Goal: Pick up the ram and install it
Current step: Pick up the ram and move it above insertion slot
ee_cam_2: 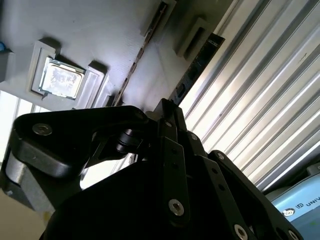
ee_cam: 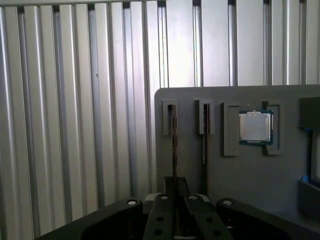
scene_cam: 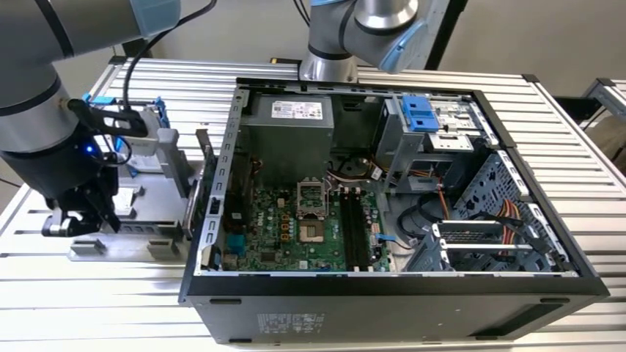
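Note:
The ram (ee_cam: 173,145) is held edge-on above a slot of the grey fixture plate (ee_cam: 280,185), a thin dark stick; a second stick (ee_cam: 204,145) stands in the neighbouring slot. In the second wrist view the second stick runs as a thin line across the plate. My gripper (ee_cam: 174,182) hangs above the plate in line with the first stick, its black fingertips (ee_cam_2: 165,106) drawn together on that stick. In the exterior view the gripper (scene_cam: 90,218) is over the fixture (scene_cam: 127,236), at that view's left of the open computer case (scene_cam: 391,293).
A square silver processor chip (ee_cam: 255,126) sits in a pocket of the fixture. A silver drive with blue handles (scene_cam: 137,139) stands at the fixture's back. Inside the case lie the green motherboard (scene_cam: 284,242) and its black memory slots (scene_cam: 354,227). A second arm's base (scene_cam: 333,44) stands behind the case.

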Tool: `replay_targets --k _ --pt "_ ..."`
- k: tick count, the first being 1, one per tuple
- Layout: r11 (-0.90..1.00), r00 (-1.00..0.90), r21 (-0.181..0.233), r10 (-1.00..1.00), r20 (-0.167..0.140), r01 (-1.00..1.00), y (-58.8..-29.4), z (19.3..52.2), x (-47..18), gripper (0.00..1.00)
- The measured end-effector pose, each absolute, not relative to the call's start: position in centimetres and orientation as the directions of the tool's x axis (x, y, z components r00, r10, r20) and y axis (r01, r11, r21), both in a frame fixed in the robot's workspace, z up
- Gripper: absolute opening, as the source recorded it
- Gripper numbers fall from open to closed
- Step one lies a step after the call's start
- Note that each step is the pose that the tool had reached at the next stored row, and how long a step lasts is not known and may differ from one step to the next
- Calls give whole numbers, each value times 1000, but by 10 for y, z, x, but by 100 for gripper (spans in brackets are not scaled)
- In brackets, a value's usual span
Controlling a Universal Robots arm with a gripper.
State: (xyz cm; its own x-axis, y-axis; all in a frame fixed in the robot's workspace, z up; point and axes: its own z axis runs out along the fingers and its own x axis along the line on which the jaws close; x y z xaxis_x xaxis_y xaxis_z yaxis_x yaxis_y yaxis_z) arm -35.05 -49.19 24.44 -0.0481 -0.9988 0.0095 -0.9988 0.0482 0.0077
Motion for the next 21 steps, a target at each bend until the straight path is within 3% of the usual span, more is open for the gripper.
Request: replay_targets --k 21 --pt "48 -48 8 -999 6 -999 -492 260 -351 0"
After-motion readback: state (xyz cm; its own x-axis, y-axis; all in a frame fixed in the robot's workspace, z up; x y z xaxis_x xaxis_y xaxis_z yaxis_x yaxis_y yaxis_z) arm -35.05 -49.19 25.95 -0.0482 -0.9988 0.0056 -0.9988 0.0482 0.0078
